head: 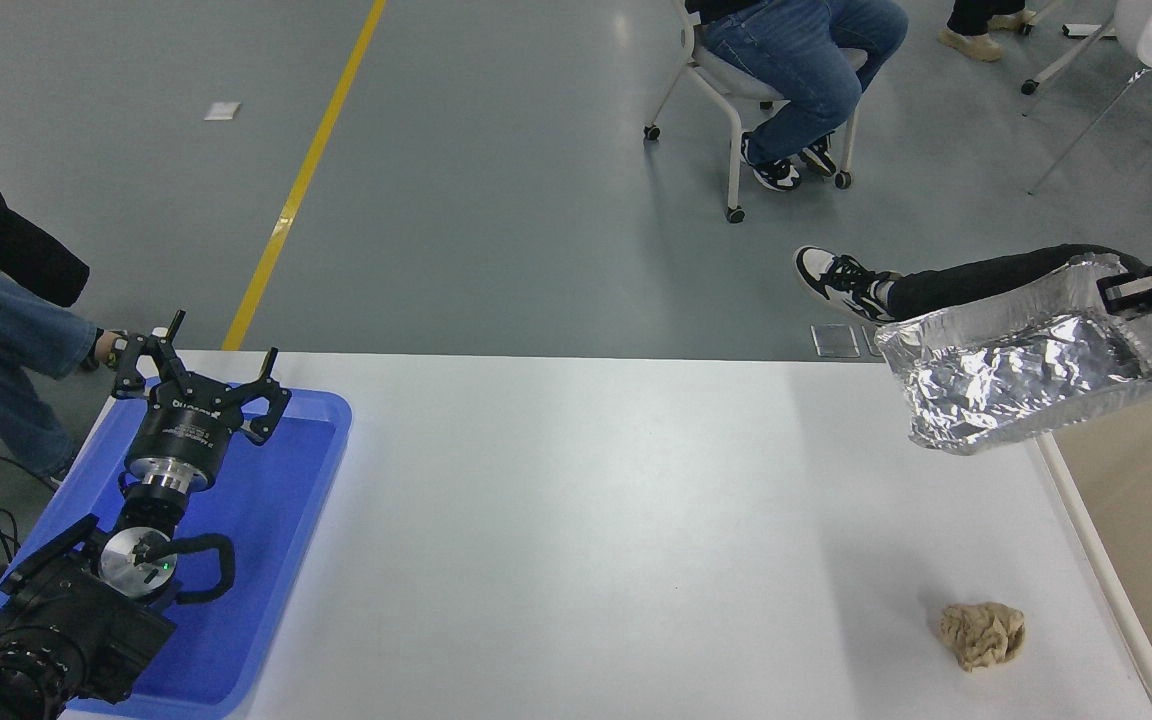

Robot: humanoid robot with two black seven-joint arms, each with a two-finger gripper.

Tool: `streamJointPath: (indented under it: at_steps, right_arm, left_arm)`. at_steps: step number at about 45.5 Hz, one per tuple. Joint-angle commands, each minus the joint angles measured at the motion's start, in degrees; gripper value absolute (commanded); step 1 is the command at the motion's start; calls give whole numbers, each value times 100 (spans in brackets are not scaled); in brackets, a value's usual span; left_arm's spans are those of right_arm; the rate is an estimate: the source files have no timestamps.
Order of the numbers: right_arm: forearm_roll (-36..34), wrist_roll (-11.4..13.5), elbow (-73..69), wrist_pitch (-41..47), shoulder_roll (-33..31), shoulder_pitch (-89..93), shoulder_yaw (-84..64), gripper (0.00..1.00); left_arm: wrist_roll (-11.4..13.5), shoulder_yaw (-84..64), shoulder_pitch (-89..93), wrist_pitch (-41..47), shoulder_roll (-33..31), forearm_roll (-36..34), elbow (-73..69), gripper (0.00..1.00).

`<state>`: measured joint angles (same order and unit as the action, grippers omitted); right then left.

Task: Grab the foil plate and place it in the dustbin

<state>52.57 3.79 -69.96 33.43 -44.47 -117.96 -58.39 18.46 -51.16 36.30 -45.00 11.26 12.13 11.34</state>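
Two arms are present; only the right one is engaged. Nearest the camera at lower left, the left gripper is parked over the blue tray, fingers spread wide and holding nothing. On the near right of the white table lies a crumpled paper ball, close to the dustbin wall but clear of the working path.

The dustbin occupies the right edge of the view, its long rim running near to far; only its left wall and part of its tan interior are visible.

Farther out, the right gripper enters from the right edge, mostly cropped. Its visible finger is clamped on the right-hand wall of the foil plate, which hangs in the air, clear of the table. The plate extends leftward from the gripper, long axis running left to right, with the left end drooping and the gripped end raised. Its right end is above the bin's far corner; most of its body appears to overhang the table's far right corner.

Judgement: the decisive relation is plate left of gripper, bin below and to the right. A further shift rightward and toward the camera would bring the whole plate over the opening. The drooping left end is the part most likely to catch the rim. The space above the bin is unobstructed. Beyond the table, a person's leg and a seated person remain well apart.
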Motion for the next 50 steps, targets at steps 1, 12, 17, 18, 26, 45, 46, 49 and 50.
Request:
streamJointPath:
  at_steps: [1,12,17,18,26,45,46,49,50]
  right_arm:
    - [-133,34,-131,198,26,-429,-348,0]
    - [-879,87,26,304,-18,-526,-647,0]
    - [-994,157,333,287,-88,-447,-726,0]
    - [-1003,158,421,286,-141,-421,-718,0]
    - [-968,149,1212,243,-528,114,-621,0]
    - [-976,78,3928,-398,-950,3189,1179,0]
    - [-977,78,4060,-443,-941,3400,1329,0]
    - [-994,78,4472,-618,-906,4024,1812,0]
    - [-994,78,4587,-662,-880,4209,1970,0]
  left_arm:
    - [0,-8,0,0,8,0,0,100]
    - [0,-8,0,0,8,0,0,100]
    - [0,1,-9,0,8,0,0,100]
    - [0,-8,-9,0,8,0,0,100]
    - [0,1,-9,0,8,0,0,100]
    - [9,-8,0,0,8,0,0,100]
    - [9,1,0,0,8,0,0,100]
    - [9,-8,0,0,8,0,0,100]
    - [9,-8,0,0,8,0,-18,100]
